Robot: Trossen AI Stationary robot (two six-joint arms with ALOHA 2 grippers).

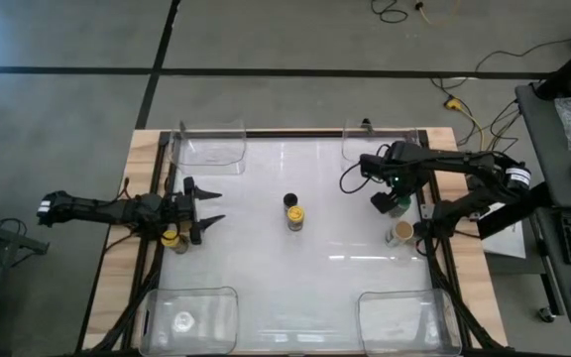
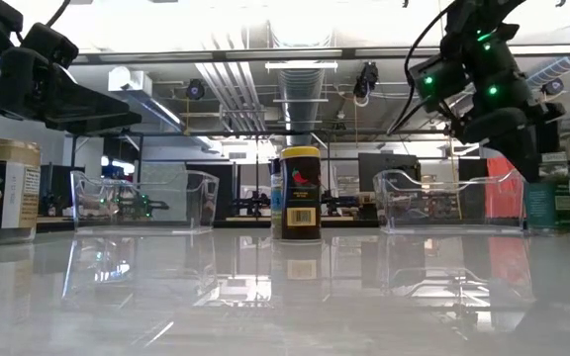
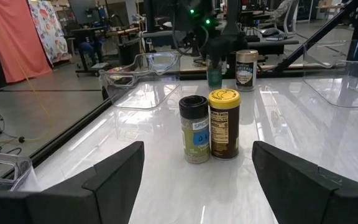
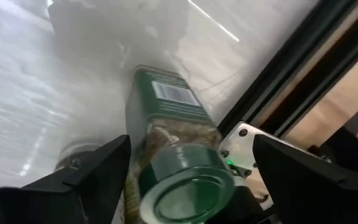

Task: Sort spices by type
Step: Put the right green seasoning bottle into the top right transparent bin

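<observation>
While both arms hang over the white table [image 1: 315,288], I see the right tool [image 1: 393,203] near the table's right edge, its fingers [image 4: 86,174] spread wide on either side of a green-lid jar [image 4: 179,162]; in the right wrist view the jar lies between them, lid toward the camera, and I cannot tell whether either finger touches it. Just beside it, nearer the front, a tan-lid jar [image 1: 401,233] stands upright at the same edge. My left tool [image 1: 198,209] sits at the left side of the table, spread open and pinching nothing, pointing toward the middle. Right beneath it a yellow-lid jar [image 1: 171,239] stands on the table. At the centre two jars stand upright and touching: a black-lid jar [image 3: 196,129] and a second yellow-lid jar [image 3: 224,123]; in the high view the black one is the farther of the pair. From the low camera the yellow-lid one [image 2: 299,194] shows at the centre, with a strip of the other at its left. Four clear tubs sit at the corners: far left [image 1: 211,142], far right [image 1: 363,142], near left [image 1: 188,319] and near right [image 1: 406,319]. Something small and pale lies in the near left tub, but I cannot make out what it is. Beyond the far right tub, cables [image 1: 464,109] trail across the floor.
</observation>
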